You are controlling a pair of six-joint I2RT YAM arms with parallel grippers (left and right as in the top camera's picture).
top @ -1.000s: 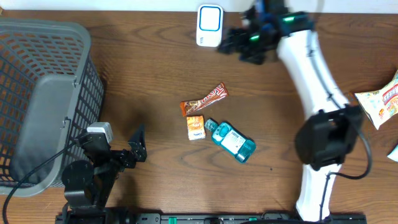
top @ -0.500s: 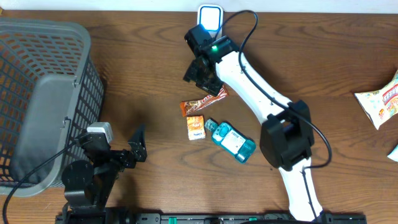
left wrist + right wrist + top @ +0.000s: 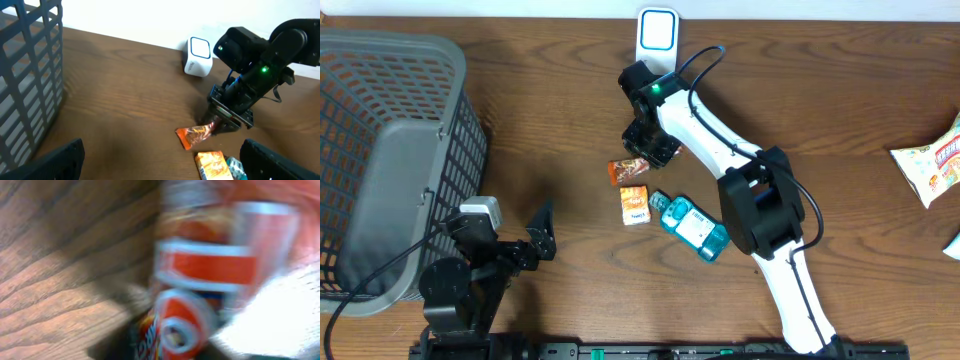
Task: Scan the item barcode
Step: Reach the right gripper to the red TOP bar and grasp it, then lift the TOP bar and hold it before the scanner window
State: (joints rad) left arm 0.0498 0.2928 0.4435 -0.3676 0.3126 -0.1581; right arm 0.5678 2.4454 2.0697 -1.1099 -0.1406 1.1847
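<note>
An orange-brown snack bar (image 3: 626, 170) lies at mid-table, and my right gripper (image 3: 655, 150) sits on its right end, fingers closed on the wrapper. From the left wrist view the same grip shows at the bar's (image 3: 194, 135) far end, under the right gripper (image 3: 220, 122). The right wrist view is blurred and filled by the red and orange wrapper (image 3: 200, 270). The white and blue scanner (image 3: 657, 40) stands at the back edge, just beyond the arm. My left gripper (image 3: 542, 232) stands wide open and empty near the front left.
A small orange box (image 3: 635, 205) and a teal pack (image 3: 692, 226) lie just in front of the bar. A grey wire basket (image 3: 380, 150) fills the left side. A snack bag (image 3: 932, 165) lies at the far right edge.
The right arm swung from the back right down to the snack bar and its jaws closed on the bar's right end. The bar has shifted slightly. The left arm stayed still.
</note>
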